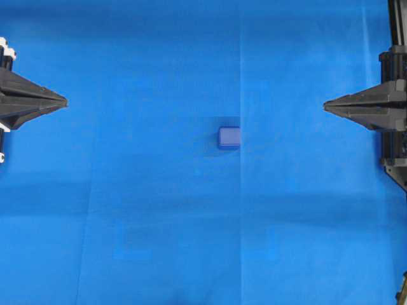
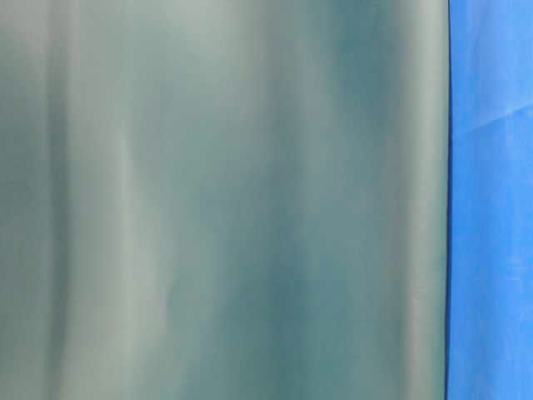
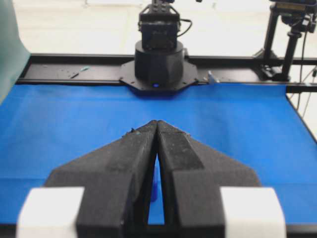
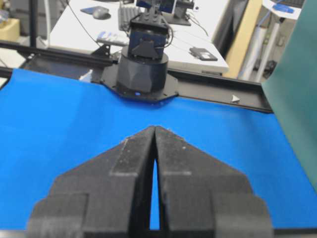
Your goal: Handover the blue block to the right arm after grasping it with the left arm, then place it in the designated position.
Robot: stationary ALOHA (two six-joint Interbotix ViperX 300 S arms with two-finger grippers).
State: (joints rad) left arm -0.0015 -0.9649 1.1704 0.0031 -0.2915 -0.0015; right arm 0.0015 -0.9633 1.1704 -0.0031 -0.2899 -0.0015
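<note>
The blue block (image 1: 229, 137) lies alone on the blue cloth (image 1: 159, 210) near the middle of the overhead view. My left gripper (image 1: 65, 100) is at the far left edge, shut, tips touching and pointing right, well short of the block. In the left wrist view the left gripper (image 3: 157, 122) is shut, and a sliver of the block (image 3: 155, 183) shows through the slit behind its tips. At the far right edge my right gripper (image 1: 325, 106) is shut too, pointing left, far from the block. The right wrist view shows the right gripper (image 4: 154, 127) shut with nothing in it.
The opposite arm's black base (image 3: 158, 67) stands at the cloth's far edge in the left wrist view, and another base (image 4: 143, 69) in the right wrist view. A grey-green sheet (image 2: 225, 200) fills most of the table-level view. A desk with clutter (image 4: 163, 34) lies beyond the table.
</note>
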